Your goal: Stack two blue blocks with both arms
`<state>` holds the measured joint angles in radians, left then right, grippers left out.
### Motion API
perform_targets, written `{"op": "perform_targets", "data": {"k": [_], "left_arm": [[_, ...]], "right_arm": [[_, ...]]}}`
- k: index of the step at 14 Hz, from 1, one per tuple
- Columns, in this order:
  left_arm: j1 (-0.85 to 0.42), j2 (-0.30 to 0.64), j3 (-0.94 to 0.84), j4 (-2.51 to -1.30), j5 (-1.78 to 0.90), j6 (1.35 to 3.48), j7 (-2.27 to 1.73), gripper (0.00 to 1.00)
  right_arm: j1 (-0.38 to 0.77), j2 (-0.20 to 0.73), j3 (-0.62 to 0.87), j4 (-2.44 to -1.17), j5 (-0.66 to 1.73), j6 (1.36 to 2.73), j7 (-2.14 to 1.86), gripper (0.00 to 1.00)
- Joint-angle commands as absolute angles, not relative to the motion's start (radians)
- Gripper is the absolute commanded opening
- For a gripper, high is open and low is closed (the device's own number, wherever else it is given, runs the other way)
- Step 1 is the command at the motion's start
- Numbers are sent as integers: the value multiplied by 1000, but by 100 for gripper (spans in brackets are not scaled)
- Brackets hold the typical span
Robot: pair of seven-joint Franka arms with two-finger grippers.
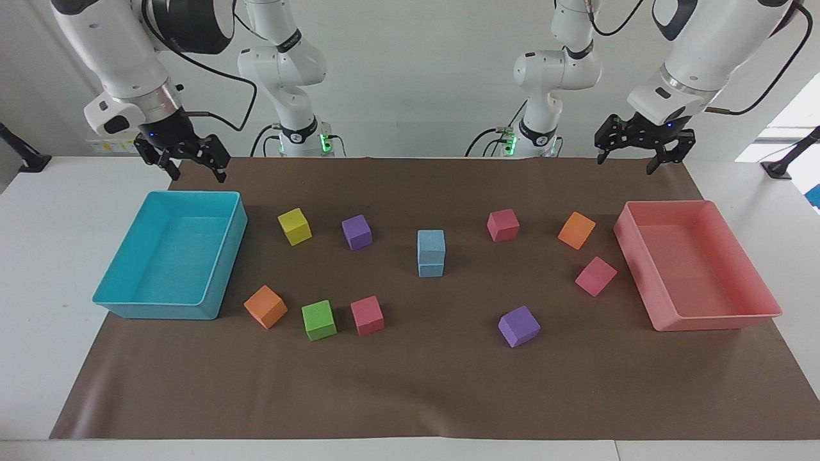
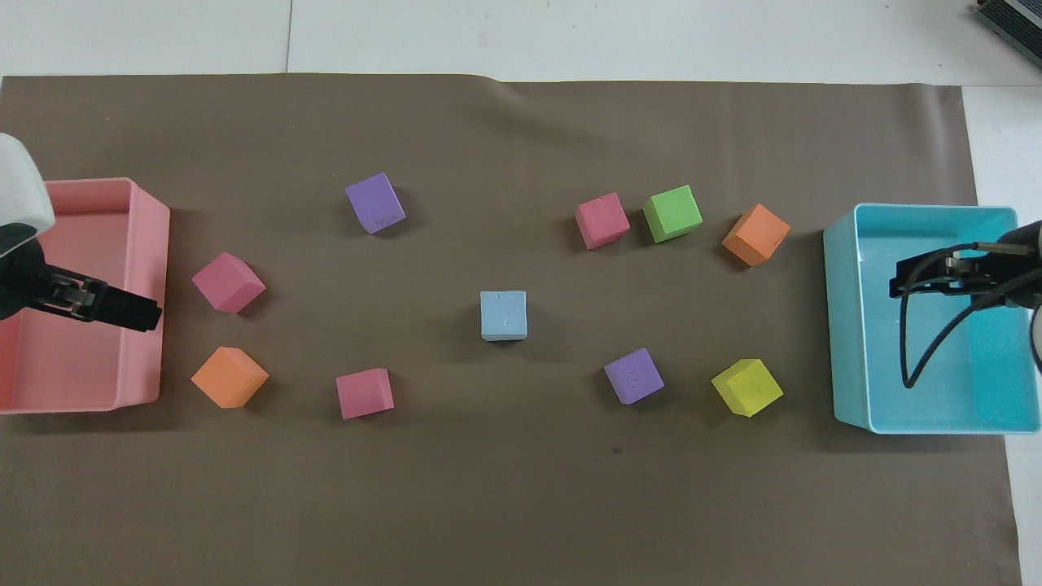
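the blue blocks [image 1: 431,253] stand stacked mid-mat with bare mat all round. in the overhead view the closest obstacles are a purple cube [image 2: 633,376] at 4 o'clock and a pink cube [image 2: 602,220] at 1 o'clock, both well apart. both grippers hang high by the trays, leaving the centre clear from above.
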<state>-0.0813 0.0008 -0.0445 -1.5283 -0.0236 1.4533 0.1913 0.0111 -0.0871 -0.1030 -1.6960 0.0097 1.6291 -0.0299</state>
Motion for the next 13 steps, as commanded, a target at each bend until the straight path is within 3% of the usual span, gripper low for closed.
{"op": "perform_targets", "data": {"k": [1, 4, 13], "left_arm": [[-72, 12, -58, -1483, -14, 1410, 201, 100], [-72, -20, -60, -1517, -12, 1410, 195, 100], [-81, -20, -63, -1519, 5, 1420, 106, 100]], "right_arm": [[2, -69, -103, -1579, -32, 1551, -67, 100], [18, -75, -100, -1554, -75, 1509, -66, 100], [41, -146, -74, -1680, -15, 1522, -69, 100]]}}
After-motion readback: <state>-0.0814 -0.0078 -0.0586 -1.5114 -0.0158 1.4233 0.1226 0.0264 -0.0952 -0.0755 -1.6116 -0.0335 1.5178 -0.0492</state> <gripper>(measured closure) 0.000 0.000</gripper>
